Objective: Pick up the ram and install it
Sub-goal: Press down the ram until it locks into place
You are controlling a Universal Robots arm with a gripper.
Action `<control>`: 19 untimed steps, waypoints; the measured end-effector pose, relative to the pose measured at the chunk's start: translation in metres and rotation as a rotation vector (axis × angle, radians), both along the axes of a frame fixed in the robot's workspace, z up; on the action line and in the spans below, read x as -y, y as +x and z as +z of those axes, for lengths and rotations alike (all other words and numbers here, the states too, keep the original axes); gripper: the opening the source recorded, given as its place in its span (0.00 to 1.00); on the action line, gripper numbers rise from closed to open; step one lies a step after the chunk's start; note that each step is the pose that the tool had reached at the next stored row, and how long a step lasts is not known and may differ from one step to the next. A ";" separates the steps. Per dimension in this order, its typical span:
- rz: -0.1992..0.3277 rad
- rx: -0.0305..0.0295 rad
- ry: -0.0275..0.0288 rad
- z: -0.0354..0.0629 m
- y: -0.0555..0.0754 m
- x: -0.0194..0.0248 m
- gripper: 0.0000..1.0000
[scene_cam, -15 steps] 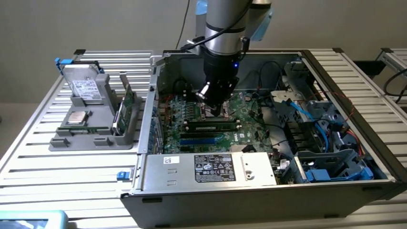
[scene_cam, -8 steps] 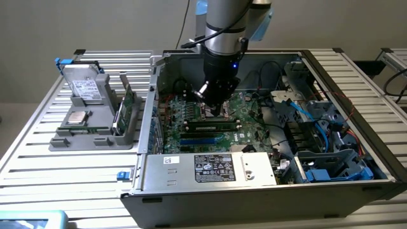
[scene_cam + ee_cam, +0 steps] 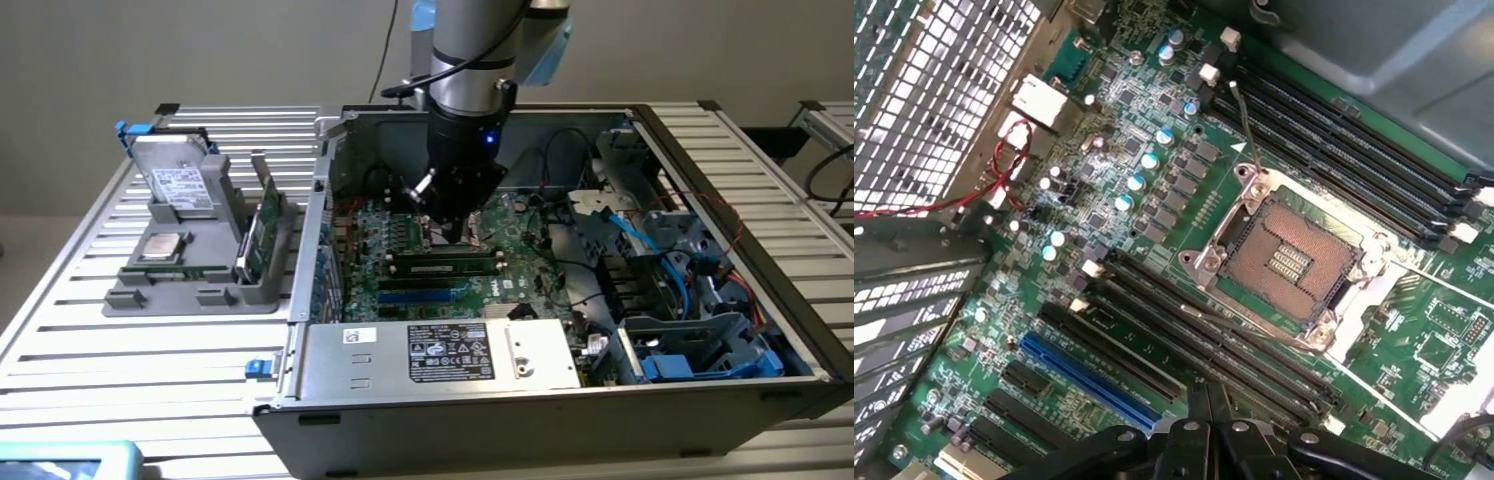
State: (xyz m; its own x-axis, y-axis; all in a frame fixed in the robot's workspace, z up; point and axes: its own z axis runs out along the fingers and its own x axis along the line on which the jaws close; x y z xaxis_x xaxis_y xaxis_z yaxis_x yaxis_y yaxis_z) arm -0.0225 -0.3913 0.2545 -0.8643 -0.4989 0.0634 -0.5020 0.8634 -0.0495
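On the slatted table [image 3: 134, 350], toward the exterior view's left edge, a grey holder tray [image 3: 200, 295] carried a hard drive [image 3: 180, 185] propped at a slant, a processor chip [image 3: 163, 247] lying flat, and tall green cards [image 3: 267, 225] standing on edge along the tray's side nearest the computer case [image 3: 534, 420].

The open case took up the middle of the table. A power supply [image 3: 447, 352] with a labelled face ran along its near wall. The green motherboard [image 3: 400, 240] lay on the case floor, a blue expansion slot [image 3: 1089, 378] showing among black ones, and red wires [image 3: 1004, 175] curled by the perforated case wall. The arm reached down into the case, and its gripper [image 3: 454, 232] hung over the open processor socket [image 3: 1289, 255] with its jaws clenched together. They pinched nothing.

The ram [image 3: 447, 268] lay lengthwise in a memory slot just on the near side of the socket, below the gripper tip and apart from it. Whether it was fully seated could not be told.

Toward the case's wall at the exterior view's right, blue cables [image 3: 627, 225] ran down to a grey drive cage [image 3: 694, 345] in the near corner.
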 end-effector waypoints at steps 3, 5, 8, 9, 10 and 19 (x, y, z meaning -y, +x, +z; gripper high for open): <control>-0.036 0.0045 0.0000 0.0000 0.000 0.0000 0.11; -0.059 0.0075 -0.0001 0.0000 0.000 0.0000 0.11; -0.095 0.0119 -0.0001 0.0000 0.000 0.0000 0.11; -0.107 0.0139 -0.0001 0.0000 0.000 0.0000 0.11; -0.118 0.0163 0.0000 0.0000 0.000 0.0000 0.11; -0.206 0.0444 0.0007 0.0000 0.000 0.0000 0.11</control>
